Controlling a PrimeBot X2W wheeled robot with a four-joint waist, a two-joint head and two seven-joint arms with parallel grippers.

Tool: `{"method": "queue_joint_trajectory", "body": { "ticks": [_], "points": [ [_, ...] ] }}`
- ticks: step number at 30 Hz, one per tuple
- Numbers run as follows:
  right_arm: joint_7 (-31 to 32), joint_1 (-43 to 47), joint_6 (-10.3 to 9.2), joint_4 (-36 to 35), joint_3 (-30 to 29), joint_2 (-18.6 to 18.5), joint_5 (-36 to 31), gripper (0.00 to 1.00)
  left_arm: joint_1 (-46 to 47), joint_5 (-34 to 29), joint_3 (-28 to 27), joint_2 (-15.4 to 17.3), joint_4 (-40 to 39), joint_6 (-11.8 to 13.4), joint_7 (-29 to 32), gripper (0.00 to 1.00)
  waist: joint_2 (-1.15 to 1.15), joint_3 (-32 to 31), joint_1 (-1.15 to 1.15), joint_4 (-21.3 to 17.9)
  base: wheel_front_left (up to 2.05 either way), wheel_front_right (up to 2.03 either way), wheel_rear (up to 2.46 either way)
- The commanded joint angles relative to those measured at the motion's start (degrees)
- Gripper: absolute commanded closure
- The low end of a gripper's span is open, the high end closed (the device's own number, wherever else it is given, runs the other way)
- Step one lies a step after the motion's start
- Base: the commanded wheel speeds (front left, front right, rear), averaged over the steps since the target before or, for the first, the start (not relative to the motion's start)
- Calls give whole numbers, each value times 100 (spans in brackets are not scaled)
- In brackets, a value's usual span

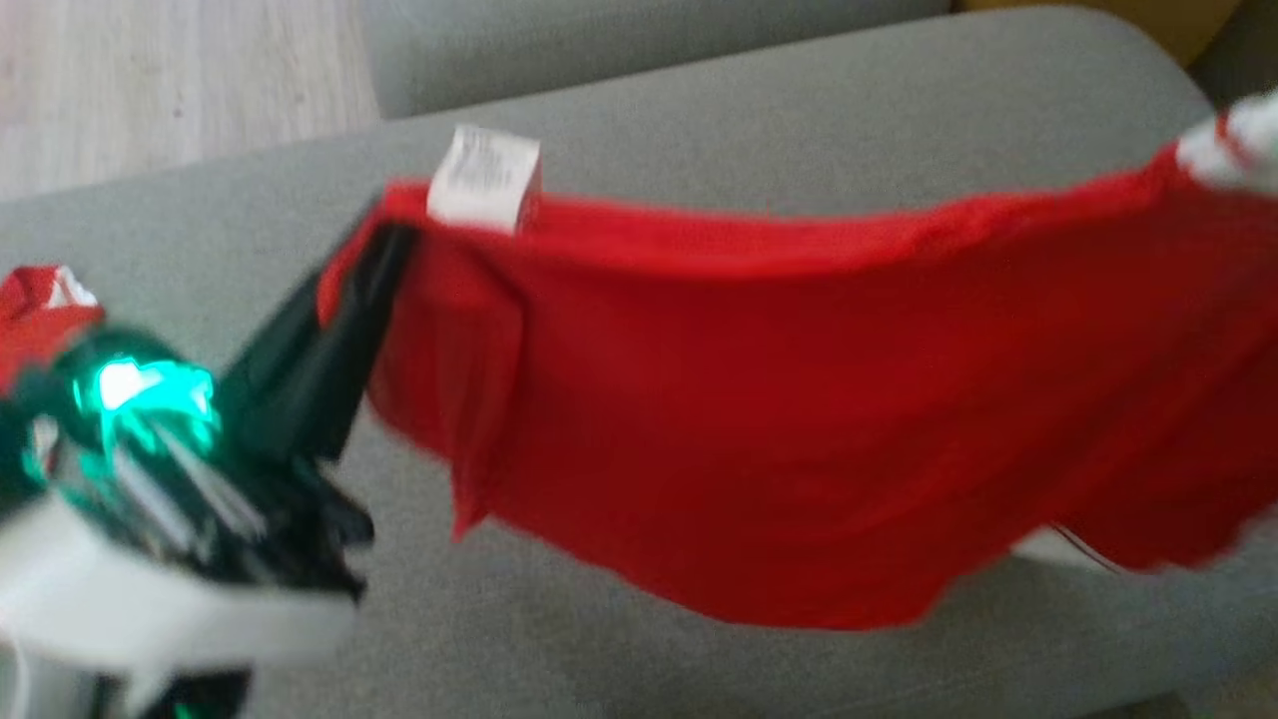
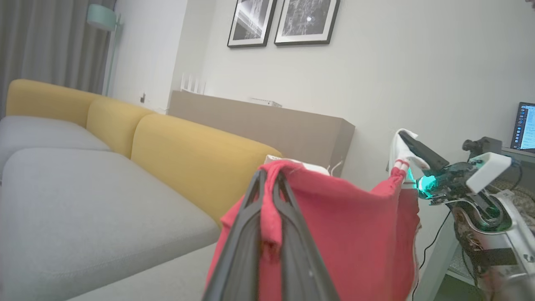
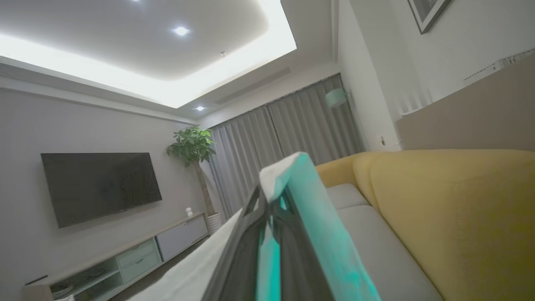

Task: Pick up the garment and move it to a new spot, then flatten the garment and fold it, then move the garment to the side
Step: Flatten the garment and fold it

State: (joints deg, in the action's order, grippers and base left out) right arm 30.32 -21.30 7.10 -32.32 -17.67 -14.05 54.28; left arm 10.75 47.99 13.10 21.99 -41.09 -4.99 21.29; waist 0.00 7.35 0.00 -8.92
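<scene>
The garment (image 1: pixel 799 399) is red with a white label (image 1: pixel 484 180) and white trim (image 1: pixel 1233 145). It hangs stretched in the air above the grey sofa seat (image 1: pixel 799 120), sagging in the middle. My left gripper (image 1: pixel 384 235) is shut on its left top corner, and in the left wrist view the red cloth (image 2: pixel 355 234) is pinched between the dark fingers (image 2: pixel 250 217) of the left gripper (image 2: pixel 267 175). My right gripper (image 2: pixel 407 142) is shut on the white-trimmed end, held up a little higher. In the right wrist view my right gripper (image 3: pixel 271 192) clamps white cloth (image 3: pixel 288 167) lit teal.
The sofa has a yellow backrest (image 2: pixel 188 159) behind the grey seat cushions (image 2: pixel 83 200). Wooden floor (image 1: pixel 150 80) lies past the sofa's far left. A laptop (image 2: pixel 526 125) stands on a desk to the right. A wall TV (image 3: pixel 100 184) and a plant (image 3: pixel 192 146) are across the room.
</scene>
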Motion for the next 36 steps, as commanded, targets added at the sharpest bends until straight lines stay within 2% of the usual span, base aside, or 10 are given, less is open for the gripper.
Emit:
{"method": "queue_joint_trajectory", "body": {
  "ticks": [1,6,12,13,17,20,24,27,30,36],
  "points": [
    [226,-562,39,90,71,123,-276,100,611,36,-317,236,-3,28,199,100,0,301,0,16,0,0,0],
    [632,-2517,39,1392,-50,969,-1523,100,2404,1,-283,429,1254,19,796,100,0,1153,0,167,0,0,0],
    [-341,-4694,39,3276,-242,1112,-2510,100,4914,-840,92,210,3577,-112,482,100,0,2097,0,311,0,0,0],
    [-341,-4694,39,3276,-242,1112,-2510,100,4914,-840,92,210,3577,-112,482,100,0,2097,0,311,0,0,0],
    [-1266,-5848,39,4479,-356,1115,-2561,100,6372,-1493,365,-47,5007,-201,-625,100,0,2506,0,317,0,0,0],
    [-1771,-6197,39,5049,-208,1115,-2329,100,7001,-1867,637,-73,5776,-233,-1504,100,0,2686,0,237,0,0,0],
    [-2216,-5725,39,5191,239,1116,-1889,100,7379,-2166,1544,180,6319,-246,-2316,100,0,2700,0,129,0,0,0],
    [-2413,-4749,39,4905,653,1116,-1461,100,7412,-1693,2042,393,6540,-247,-2593,100,0,2653,0,52,0,0,0],
    [-2635,-3329,39,4457,1156,1116,-1064,100,6294,-1306,2408,757,6553,-248,-3388,100,0,2485,0,-37,0,0,0],
    [-2911,-547,39,3584,1790,1116,-938,100,3932,-831,2514,1237,5837,-147,-3618,100,0,1898,0,-118,0,0,0]
  ]
}}
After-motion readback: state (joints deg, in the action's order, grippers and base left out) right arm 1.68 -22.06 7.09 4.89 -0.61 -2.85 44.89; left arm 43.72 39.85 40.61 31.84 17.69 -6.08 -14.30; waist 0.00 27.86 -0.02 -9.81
